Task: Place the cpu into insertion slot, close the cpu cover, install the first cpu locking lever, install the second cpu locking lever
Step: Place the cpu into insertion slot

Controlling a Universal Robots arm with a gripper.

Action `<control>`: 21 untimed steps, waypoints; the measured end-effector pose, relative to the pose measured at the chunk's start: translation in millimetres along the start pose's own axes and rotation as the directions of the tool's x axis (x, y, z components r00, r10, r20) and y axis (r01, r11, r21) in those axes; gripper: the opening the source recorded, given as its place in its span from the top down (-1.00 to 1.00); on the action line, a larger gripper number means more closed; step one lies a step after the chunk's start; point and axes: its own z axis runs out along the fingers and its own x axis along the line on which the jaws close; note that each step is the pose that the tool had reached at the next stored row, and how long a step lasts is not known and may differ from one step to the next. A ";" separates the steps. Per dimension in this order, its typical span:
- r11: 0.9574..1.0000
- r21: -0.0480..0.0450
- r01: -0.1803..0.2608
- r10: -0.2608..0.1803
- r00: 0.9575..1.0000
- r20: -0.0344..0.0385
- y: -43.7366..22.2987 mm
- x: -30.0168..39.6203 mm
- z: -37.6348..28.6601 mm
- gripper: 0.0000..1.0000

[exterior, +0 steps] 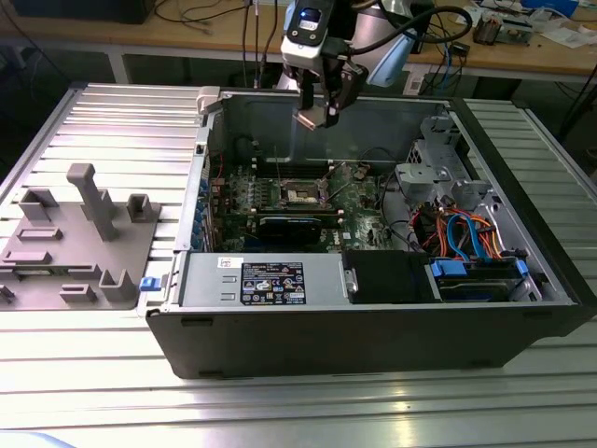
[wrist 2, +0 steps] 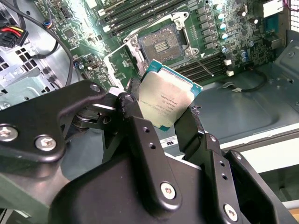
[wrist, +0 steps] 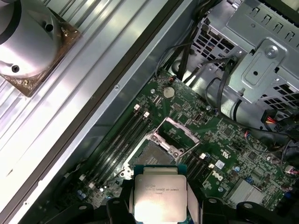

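My gripper hangs over the open computer case, shut on the cpu, a flat square chip with a silver-grey top. Black fingers clamp two opposite edges of it. In the first wrist view the cpu sits between the gripper fingers, well above the board. Below lies the insertion slot, open with its dark centre bare, on the green board. The cpu cover is swung up, standing beside the slot.
Long black memory slots flank the socket. The case's metal walls ring the board. A power supply lies along the front, with a drive cage and blue and orange cables at the exterior view's right. A grey fixture sits outside.
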 end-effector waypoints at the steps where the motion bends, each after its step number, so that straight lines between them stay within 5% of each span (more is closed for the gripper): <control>1: 1.000 0.001 -0.002 0.002 1.000 0.001 0.0 0.0 0.1 -0.08; 21: 1.000 0.003 -0.012 0.012 1.000 0.005 -0.1 0.0 1.7 -0.08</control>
